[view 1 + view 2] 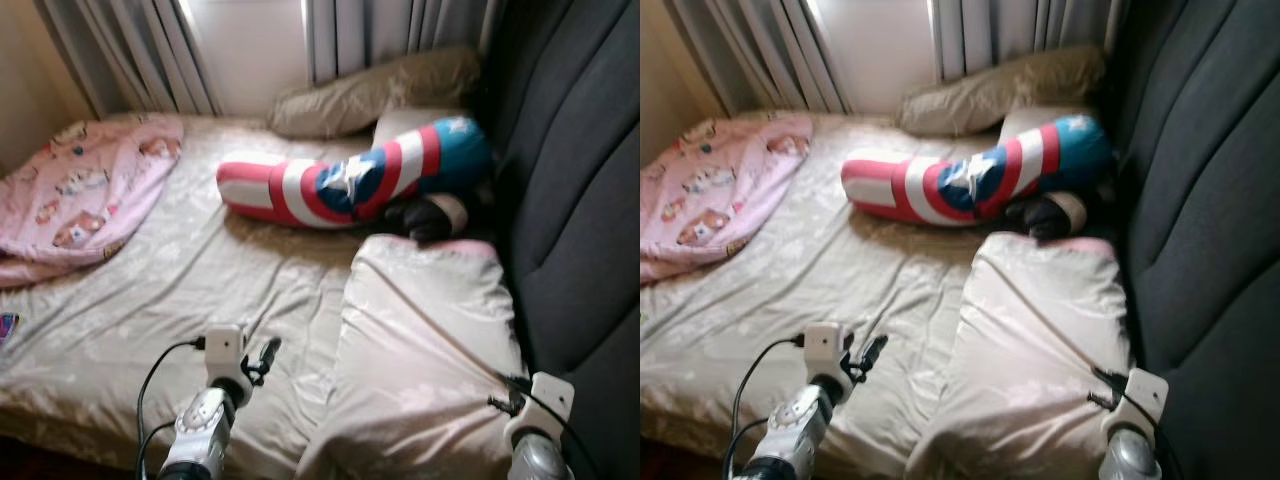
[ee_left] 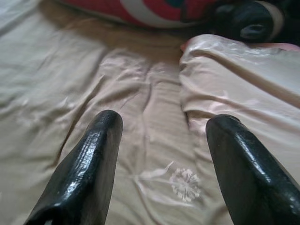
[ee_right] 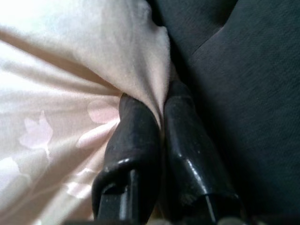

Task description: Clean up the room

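Note:
A large cream pillow (image 1: 420,350) with a faint floral print lies on the bed's right side against the dark headboard (image 1: 570,200). My right gripper (image 3: 157,112) is shut on a fold of this pillow's edge, right beside the headboard. My left gripper (image 2: 161,129) hovers open well above the beige sheet (image 1: 180,300), a little left of the pillow, with nothing between its fingers. A red, white and blue shield-patterned bolster (image 1: 350,180) lies across the bed further back, with a dark plush toy (image 1: 425,215) tucked beside it.
A pink printed blanket (image 1: 80,190) is bunched at the bed's far left. A beige pillow (image 1: 370,95) rests at the back under grey curtains (image 1: 150,50). A small colourful object (image 1: 6,326) sits at the left edge.

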Available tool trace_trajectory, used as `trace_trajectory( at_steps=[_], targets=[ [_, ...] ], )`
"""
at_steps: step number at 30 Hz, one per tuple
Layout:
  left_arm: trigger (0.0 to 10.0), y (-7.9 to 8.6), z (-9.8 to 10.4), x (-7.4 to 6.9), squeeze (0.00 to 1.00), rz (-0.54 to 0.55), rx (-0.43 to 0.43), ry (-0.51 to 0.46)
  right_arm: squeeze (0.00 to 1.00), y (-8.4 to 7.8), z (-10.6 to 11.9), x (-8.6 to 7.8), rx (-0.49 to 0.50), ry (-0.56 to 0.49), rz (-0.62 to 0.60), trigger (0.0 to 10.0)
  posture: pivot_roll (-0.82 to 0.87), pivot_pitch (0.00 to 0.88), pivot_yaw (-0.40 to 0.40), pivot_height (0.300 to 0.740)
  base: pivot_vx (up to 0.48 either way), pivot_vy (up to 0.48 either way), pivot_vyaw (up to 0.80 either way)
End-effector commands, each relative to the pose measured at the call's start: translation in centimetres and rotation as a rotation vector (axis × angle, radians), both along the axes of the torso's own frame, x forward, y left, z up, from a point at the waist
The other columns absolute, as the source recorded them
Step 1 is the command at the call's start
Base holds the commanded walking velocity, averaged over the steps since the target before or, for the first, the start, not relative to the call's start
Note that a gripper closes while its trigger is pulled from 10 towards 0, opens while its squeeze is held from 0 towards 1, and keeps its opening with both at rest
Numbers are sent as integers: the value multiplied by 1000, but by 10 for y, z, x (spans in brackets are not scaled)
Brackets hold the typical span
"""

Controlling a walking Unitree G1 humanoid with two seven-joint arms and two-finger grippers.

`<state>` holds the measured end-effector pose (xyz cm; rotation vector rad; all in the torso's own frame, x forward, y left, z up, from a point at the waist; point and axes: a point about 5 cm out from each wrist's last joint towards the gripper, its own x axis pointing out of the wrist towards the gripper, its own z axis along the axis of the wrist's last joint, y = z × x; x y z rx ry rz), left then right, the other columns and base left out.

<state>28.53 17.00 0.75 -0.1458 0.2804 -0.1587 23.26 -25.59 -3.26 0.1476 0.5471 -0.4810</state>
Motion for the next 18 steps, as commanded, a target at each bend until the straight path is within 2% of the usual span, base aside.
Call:
trace_trajectory(
  at_steps=[1,7,10,16,17,18],
  targets=[
    [10000,6,-2,-2,0,6,17,17,0,-12,14,11,-49,-60,-39,10000,12,0,1,720,0,0,0],
    [10000,9,-4,-4,0,4,21,25,0,-7,12,12,-23,-49,-8,10000,10,0,2,720,0,0,0],
    [10000,9,-5,-4,0,5,22,30,0,4,6,10,21,-25,20,10000,13,0,3,720,0,0,0],
    [10000,10,-5,-5,0,6,23,34,0,13,-1,7,53,5,41,10000,20,0,3,720,0,0,0],
    [10000,11,-5,-5,0,7,23,35,35,15,-2,6,53,14,51,10000,20,0,3,720,0,0,0],
    [10000,11,-5,-5,0,8,23,35,133,15,-2,6,53,16,53,10000,20,0,3,720,0,0,0]
  ],
)
